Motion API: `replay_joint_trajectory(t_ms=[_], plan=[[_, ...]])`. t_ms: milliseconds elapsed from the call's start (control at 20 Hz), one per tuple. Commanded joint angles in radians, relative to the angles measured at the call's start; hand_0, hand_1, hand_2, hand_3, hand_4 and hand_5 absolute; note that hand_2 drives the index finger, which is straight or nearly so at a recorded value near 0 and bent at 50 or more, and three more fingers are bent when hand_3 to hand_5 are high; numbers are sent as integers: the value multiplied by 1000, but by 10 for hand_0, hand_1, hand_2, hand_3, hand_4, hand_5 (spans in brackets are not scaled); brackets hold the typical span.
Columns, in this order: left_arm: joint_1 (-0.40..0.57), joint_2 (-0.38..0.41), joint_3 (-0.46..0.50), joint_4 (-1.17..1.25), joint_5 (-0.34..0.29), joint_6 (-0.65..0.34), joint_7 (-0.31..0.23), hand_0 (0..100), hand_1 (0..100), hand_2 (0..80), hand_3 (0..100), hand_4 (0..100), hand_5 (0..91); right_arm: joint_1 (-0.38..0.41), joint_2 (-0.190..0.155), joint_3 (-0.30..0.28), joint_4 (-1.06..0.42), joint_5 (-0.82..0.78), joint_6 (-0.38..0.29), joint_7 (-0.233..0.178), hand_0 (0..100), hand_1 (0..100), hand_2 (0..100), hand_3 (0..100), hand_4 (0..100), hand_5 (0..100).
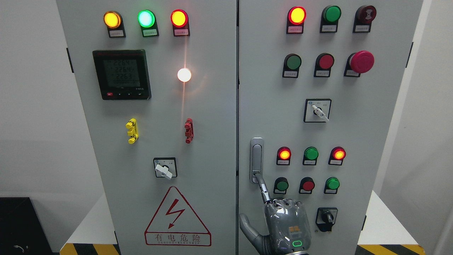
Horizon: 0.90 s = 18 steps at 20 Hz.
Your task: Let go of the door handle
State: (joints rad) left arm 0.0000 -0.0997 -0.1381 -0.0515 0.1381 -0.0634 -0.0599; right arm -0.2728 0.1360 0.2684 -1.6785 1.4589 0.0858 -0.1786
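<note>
Right hand (286,223), index fingertip (259,179) touching the slim silver door handle (256,159), other fingers curled, grips nothing; draw it straight back, clear of nearby green pushbutton (282,185).

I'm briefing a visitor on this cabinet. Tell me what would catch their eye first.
The glaring white lamp on the left door, streaking light down the panel, stands out most, under a row of lit amber, green and red lamps. Next comes the red mushroom button at the upper right. At the bottom, a grey robot hand reaches up, one finger touching the lower end of the door handle.
</note>
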Motion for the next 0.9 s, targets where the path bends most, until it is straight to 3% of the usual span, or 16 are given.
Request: replay_joint_trajectory(t_ms=[0,100,851], plan=[[18,0,0,1,0,0,0,120,556,0,0,0,0,0,-1,0,17,0,2,7,338,164,0,1000,982,1000],[18,0,0,1,0,0,0,120,556,0,0,0,0,0,-1,0,17,0,12,25,339,167,0,1000,983,1000],[18,0,0,-1,0,0,0,120,556,0,0,0,0,1,1,14,16,0,19,27,336,169,0,1000,986,1000]])
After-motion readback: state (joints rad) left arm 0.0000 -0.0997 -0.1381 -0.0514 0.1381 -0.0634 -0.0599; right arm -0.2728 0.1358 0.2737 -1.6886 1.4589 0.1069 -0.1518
